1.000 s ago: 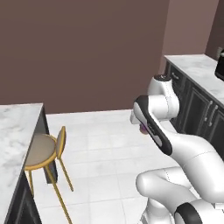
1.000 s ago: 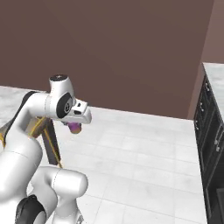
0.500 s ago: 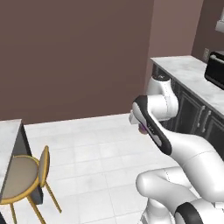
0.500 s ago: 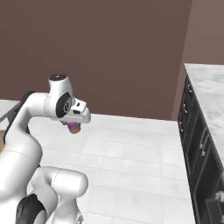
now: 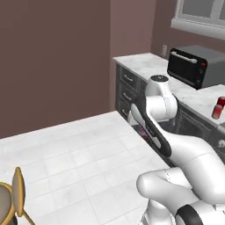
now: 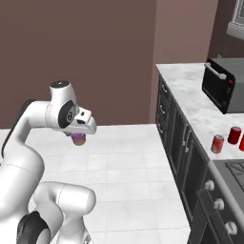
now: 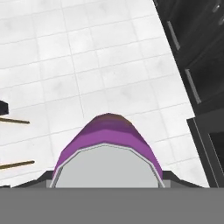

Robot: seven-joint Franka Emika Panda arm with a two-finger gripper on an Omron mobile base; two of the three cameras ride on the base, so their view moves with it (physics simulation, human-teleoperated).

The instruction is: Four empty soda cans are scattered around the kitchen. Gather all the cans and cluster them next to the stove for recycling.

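Observation:
My gripper [image 6: 78,137] hangs below the hand over the white floor and is shut on the purple soda can [image 6: 77,139]. In the hand view the purple can [image 7: 107,131] shows its silver top close up, between the dark fingertips [image 7: 43,179]. Three red soda cans [image 6: 217,143] [image 6: 234,135] stand on the marble counter right behind the stove [image 6: 229,169], far to the right of my gripper. From the left base view the same red cans [image 5: 217,111] stand past the arm at the right edge.
A black toaster oven [image 6: 223,86] sits on the marble counter [image 6: 183,78] above dark cabinets [image 6: 176,136]. The stove's front knobs [image 6: 209,185] face the floor. A stool [image 5: 11,206] pokes in at the lower left. White tiled floor [image 5: 79,154] lies open in front.
The whole picture has swung: the base turned, bringing the counter, toaster oven, red cans and stove into view while the stool slid off left. The gripper still holds the purple can.

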